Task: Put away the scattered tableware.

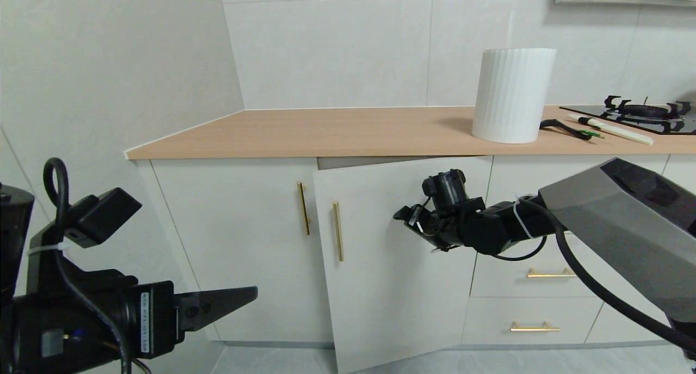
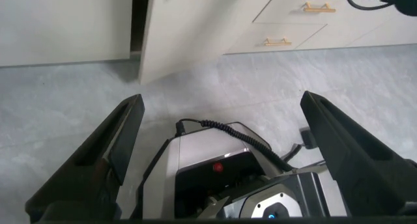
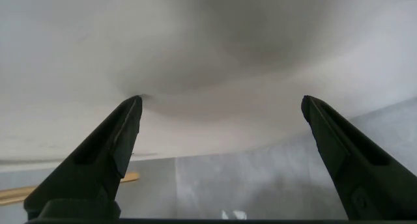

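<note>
As seen from the head: a wooden tabletop [image 1: 326,132] over pale cabinets. Standing on it toward the right, a tall white ribbed holder [image 1: 514,94]. Lying flat just beside the holder, on its right, the scattered tableware: a black-handled utensil [image 1: 565,128] and a long cream utensil [image 1: 614,129] with some black near the end nearer the holder. Long axes of both slanting from the holder toward the gas hob [image 1: 647,113]. Exact kind of each too small to tell. Below the tabletop, a cabinet door [image 1: 402,287] standing ajar, with an upright gold handle [image 1: 337,231]. Held close before that door's face, under the tabletop edge, the right gripper [image 1: 405,215]; tableware therefore up and to the right of it. Low at far left, the left gripper [image 1: 228,300], well apart from everything on the tabletop. Judged from this, right arm clearly the nearer one for the utensils.

As seen from the left wrist: the left gripper [image 2: 221,99] spread wide, gripping nothing, with grey floor [image 2: 260,81] beneath and the foot of the ajar door plus drawer fronts [image 2: 306,15] beyond.

As seen from the right wrist: the right gripper [image 3: 221,100] likewise spread wide, nothing between its fingers, plain white door surface close ahead. Touching the door or just short of it: cannot tell.
</note>
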Robot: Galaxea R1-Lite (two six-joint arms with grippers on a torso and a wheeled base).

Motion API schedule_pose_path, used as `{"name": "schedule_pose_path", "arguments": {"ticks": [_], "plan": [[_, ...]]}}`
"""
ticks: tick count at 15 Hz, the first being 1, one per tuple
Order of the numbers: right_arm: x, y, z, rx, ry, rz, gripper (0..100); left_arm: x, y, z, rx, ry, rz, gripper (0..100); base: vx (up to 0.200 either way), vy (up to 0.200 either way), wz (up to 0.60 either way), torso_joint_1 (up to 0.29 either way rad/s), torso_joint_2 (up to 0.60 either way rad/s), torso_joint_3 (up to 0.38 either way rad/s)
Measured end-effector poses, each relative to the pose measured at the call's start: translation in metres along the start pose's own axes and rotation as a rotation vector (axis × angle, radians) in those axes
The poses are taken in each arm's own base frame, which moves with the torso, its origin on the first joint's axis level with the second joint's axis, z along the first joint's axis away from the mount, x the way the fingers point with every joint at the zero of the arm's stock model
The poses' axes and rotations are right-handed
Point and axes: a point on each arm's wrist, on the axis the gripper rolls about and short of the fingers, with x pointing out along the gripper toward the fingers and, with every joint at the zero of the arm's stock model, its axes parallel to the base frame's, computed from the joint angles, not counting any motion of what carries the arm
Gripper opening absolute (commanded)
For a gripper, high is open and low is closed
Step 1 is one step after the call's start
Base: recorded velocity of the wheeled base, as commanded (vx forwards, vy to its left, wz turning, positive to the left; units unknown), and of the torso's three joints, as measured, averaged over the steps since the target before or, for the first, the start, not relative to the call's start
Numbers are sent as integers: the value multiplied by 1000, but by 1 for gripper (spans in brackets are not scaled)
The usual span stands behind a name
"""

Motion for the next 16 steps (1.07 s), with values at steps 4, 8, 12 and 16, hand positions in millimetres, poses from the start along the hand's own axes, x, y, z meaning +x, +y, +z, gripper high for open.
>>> {"name": "schedule_pose_path", "arguments": {"ticks": [4, 8, 12, 16], "plan": [[15, -5, 6, 32, -56, -33, 100, 0, 0, -1, 0, 3, 1, 100, 0, 0, 0, 0, 0, 0], [26, -10, 12, 48, -106, -71, 100, 1, 1, -1, 0, 4, 1, 100, 0, 0, 0, 0, 0, 0], [31, -15, 15, 54, -112, -94, 100, 1, 1, -1, -1, 5, 0, 100, 0, 0, 0, 0, 0, 0], [34, -17, 19, 63, -122, -116, 100, 1, 1, -1, 0, 5, 0, 100, 0, 0, 0, 0, 0, 0]]}}
